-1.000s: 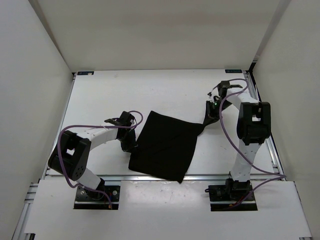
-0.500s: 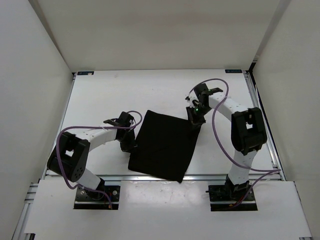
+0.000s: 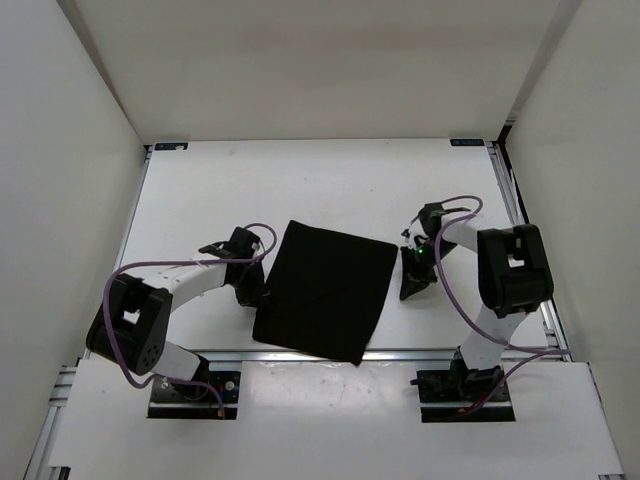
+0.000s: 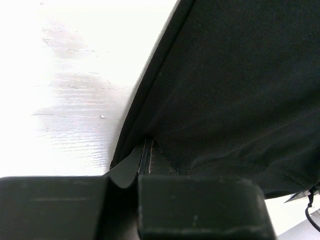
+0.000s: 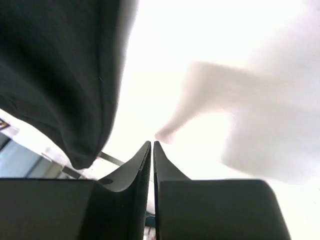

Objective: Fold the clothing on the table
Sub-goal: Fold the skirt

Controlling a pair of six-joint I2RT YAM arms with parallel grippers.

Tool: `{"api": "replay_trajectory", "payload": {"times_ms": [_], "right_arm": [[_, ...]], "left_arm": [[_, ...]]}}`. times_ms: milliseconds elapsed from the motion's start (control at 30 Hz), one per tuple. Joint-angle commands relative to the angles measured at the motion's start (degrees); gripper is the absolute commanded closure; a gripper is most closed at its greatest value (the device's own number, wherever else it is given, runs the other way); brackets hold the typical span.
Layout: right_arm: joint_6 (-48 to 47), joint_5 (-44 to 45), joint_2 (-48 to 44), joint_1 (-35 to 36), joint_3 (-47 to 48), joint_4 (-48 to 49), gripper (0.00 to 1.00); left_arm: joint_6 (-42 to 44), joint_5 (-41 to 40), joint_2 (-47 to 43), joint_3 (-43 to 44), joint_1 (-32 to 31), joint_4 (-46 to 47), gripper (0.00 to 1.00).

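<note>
Clothing (image 3: 327, 290) lies part-folded on the table (image 3: 200, 200), left gripper (image 4: 145, 154) pinching its edge, right gripper (image 5: 151, 146) closed and empty beside it, so the right likely must grip next.

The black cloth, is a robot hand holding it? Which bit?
Yes. The left fingers pinch the black cloth at its left side edge. The right fingers are shut on nothing, just beside the cloth's right edge.
</note>
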Motion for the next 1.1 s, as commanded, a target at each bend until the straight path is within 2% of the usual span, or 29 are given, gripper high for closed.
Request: {"api": "replay_trajectory", "payload": {"times_ms": [0,167,267,467,733,1000,1067], "right_arm": [[0.07,1.34,-5.69,-2.10,-1.04,0.34,0.91],[0.85,1.78,-6.93,1.76,4.31,-1.07,0.91],[2.00,0.12,-3.78,4.66,8.18,0.24,0.91],[3.58,-2.79,4.22,4.06,10.92,4.55,0.92],[2.61,-0.51,5.64,2.21,3.90,5.09,0.93],[2.00,5.64,-4.54,-4.11,-4.55,1.66,0.93],[1.74,7.23,-6.39,-4.65,-4.29,-0.01,0.89]], "left_arm": [[1.00,-6.62,0.17,-2.39,0.83,-2.91,1.00],[1.00,-6.18,1.13,-1.95,-0.05,-2.21,1.00],[0.74,-6.35,1.48,-1.25,-0.75,-2.38,1.00],[0.83,-6.44,0.52,-1.25,-0.14,-2.91,1.00],[0.83,-6.27,-1.68,-2.65,1.44,-3.26,1.00],[1.26,-5.83,-1.15,-2.74,2.50,-2.74,1.00],[1.18,-5.91,-0.98,-2.74,2.76,-2.65,1.00]]}}
